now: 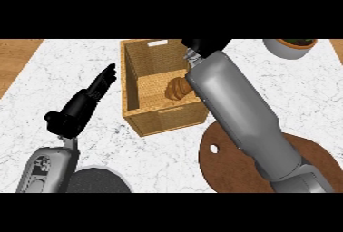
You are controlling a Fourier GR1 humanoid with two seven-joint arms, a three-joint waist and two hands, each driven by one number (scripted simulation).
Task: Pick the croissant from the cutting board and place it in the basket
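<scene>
Resting inside the wicker basket (pixel 161 118), the croissant (pixel 178 89) lies beside the right forearm — right hand (pixel 204 45) fingers mostly cropped, state indeterminate. Left hand (pixel 85 103) — fingers straight, idle near the bench's left edge.

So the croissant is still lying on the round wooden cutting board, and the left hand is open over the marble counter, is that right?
Not quite. The head view shows the croissant inside the basket, not on the cutting board, which lies bare under the right forearm. The rest holds: the left hand is open over the marble counter.
</scene>
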